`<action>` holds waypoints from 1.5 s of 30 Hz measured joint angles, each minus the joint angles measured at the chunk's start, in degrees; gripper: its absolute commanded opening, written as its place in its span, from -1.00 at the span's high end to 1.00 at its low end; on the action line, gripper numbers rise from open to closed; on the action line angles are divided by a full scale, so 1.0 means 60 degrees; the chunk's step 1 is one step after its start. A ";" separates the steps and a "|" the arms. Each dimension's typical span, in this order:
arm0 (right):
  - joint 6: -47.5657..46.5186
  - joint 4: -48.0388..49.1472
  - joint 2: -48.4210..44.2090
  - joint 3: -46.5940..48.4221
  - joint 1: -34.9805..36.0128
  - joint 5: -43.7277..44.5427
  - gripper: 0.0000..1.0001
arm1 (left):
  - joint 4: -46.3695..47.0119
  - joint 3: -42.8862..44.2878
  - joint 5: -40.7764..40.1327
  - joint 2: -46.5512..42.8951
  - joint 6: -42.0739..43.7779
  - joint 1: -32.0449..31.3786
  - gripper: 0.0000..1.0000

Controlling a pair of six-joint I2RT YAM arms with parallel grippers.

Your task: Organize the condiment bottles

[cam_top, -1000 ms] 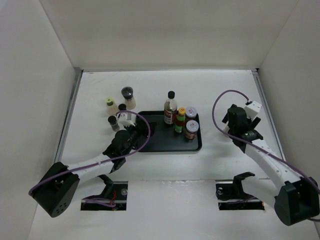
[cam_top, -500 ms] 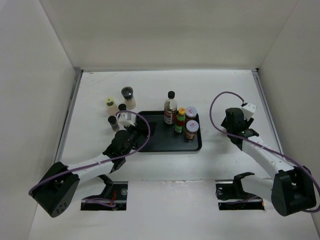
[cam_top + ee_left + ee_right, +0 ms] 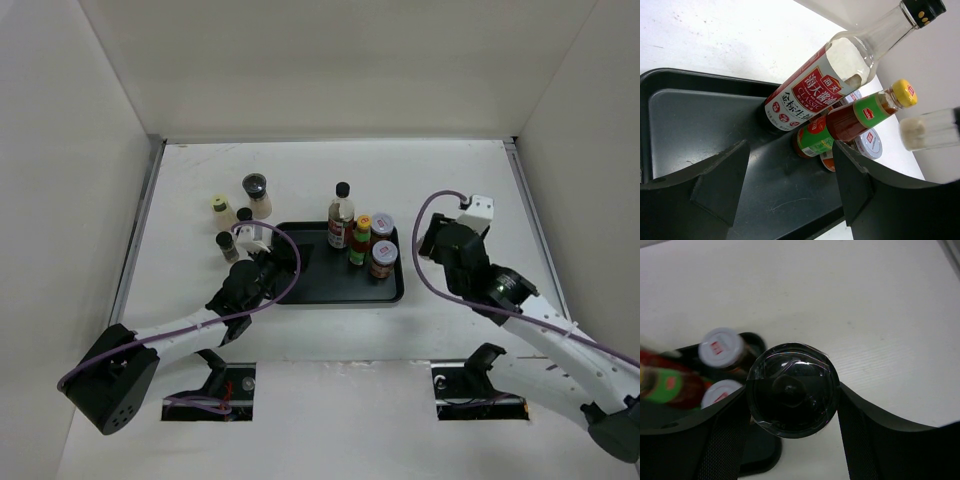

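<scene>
Since the earlier view, the right arm had swung in from the surface's (image 3: 300,170) right side toward the tray (image 3: 300,285). Its right gripper (image 3: 791,390) now sat just off the tray's 3 o'clock edge. The left arm had not shifted.

The right gripper was closed on a dark-lidded jar (image 3: 790,407). The round, glossy lid filled the gap between both fingers, and what the jar held could not be seen from above.

The left gripper (image 3: 790,150) hung over the tray's 9 o'clock end, fingers apart with only bare tray floor between them.

Four containers stood upright in the tray's right half:
- The tall clear bottle (image 3: 341,215) with a black cap and a red-and-white label stood at about 1 o'clock, against the far rim.
- The red sauce bottle (image 3: 360,240) with a yellow cap and a green label band stood just beside it, at its 4 o'clock.
- Two silver-lidded jars (image 3: 382,226) (image 3: 383,258) of reddish-brown contents stood at the sauce bottle's 3 o'clock, one behind the other.

Four more containers stood off the tray at its 10 o'clock:
- a wide dark-lidded jar (image 3: 257,193) of pale contents
- a yellow-lidded jar (image 3: 221,210)
- two small dark-capped jars (image 3: 227,245) (image 3: 244,215), close to the left wrist
</scene>
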 measured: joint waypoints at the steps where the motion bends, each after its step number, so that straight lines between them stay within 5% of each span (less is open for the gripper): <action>1: 0.0011 -0.0193 -0.0022 0.0284 0.0448 0.0047 0.05 | 0.0000 0.0000 0.0000 0.0000 0.0000 -0.0004 -0.32; 11: 0.0219 -0.0335 0.1803 0.1479 0.4025 -0.0025 0.08 | 0.0000 0.0000 -0.0036 -0.0004 0.0015 0.0004 -0.32; 24: -0.0018 0.2856 0.4575 0.1111 0.4171 -0.0849 0.10 | -0.0007 0.0000 -0.0142 -0.0175 0.0178 0.0004 -0.32; 32: 0.0047 0.3319 0.5482 0.0594 0.4171 -0.0943 0.08 | -0.0004 0.0000 -0.0149 -0.0171 0.0189 0.0004 -0.32; 35: 0.0146 0.3384 0.5519 0.0441 0.4171 -0.0936 -0.05 | -0.0004 0.0000 -0.0149 -0.0160 0.0189 0.0004 -0.32; 40: 0.0251 0.3508 0.5519 0.0419 0.4171 -0.0929 -0.70 | -0.0004 0.0000 -0.0157 -0.0124 0.0200 -0.0004 -0.32; 45: 0.0142 0.3595 0.5074 0.0419 0.4171 -0.0943 -0.81 | -0.0051 0.0000 -0.0175 -0.0153 0.0331 0.0015 -0.31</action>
